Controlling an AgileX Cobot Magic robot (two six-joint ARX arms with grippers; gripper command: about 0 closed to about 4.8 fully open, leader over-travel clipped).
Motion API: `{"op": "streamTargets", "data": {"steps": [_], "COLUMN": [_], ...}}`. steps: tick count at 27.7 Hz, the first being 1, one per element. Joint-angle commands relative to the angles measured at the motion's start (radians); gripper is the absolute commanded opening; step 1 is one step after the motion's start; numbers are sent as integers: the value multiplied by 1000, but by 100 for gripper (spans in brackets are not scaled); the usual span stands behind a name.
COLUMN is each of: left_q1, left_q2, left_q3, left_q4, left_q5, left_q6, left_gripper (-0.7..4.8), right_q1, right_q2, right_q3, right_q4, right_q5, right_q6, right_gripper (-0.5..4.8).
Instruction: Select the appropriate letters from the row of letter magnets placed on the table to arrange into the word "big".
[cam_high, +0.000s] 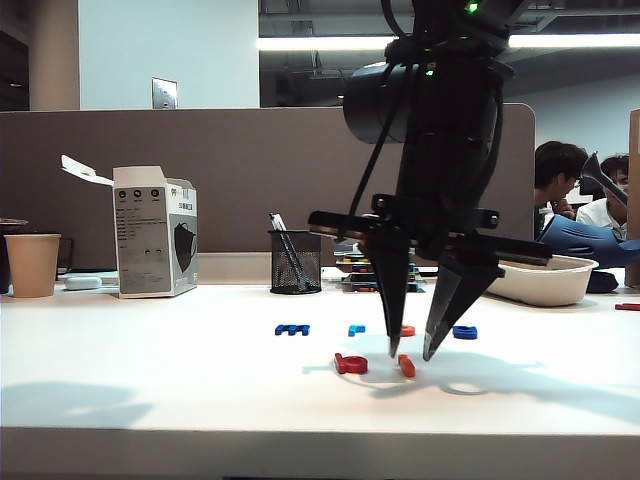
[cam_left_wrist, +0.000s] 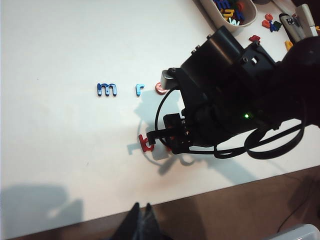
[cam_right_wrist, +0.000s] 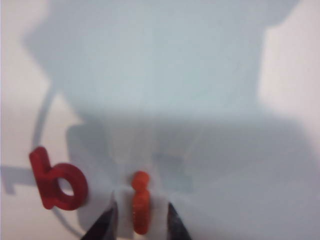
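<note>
White bench in an office – gray partition behind. Red b and orange i lay side by side up front. Right tool pointed down, tips spread around the i. Left tool hovered off the edge – tips pressed together.

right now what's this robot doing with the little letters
It is spelling "big" on the table. The right gripper stands open over the orange i, its fingertips either side of it, just beside the red b. The blue g is still in the back row with the m, the r and the orange ring. The left gripper hangs back, shut.
</note>
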Motion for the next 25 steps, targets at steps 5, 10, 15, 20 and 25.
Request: {"op": "streamTargets", "data": {"steps": [5, 10, 15, 20, 25], "left_q1": [1, 1, 1, 1, 1], "left_q2": [-2, -2, -2, -2, -2], "left_q3": [4, 4, 4, 4, 4], "left_q4": [6, 6, 6, 6, 6], "left_q5": [-6, -6, -6, -6, -6], "left_q6": [6, 6, 6, 6, 6], "left_gripper": [-5, -5, -5, -5, -5], "right_q1": [-2, -35, -91, -163, -197], "right_q2": [-7, -6, -6, -4, 34], "right_q3": [81, 143, 153, 154, 154], "right_q4": [-22, -22, -29, -19, -7], "right_q5": [8, 91, 109, 172, 167], "right_q6": [-22, -34, -60, -60, -63], "right_gripper": [122, 122, 123, 178, 180]}}
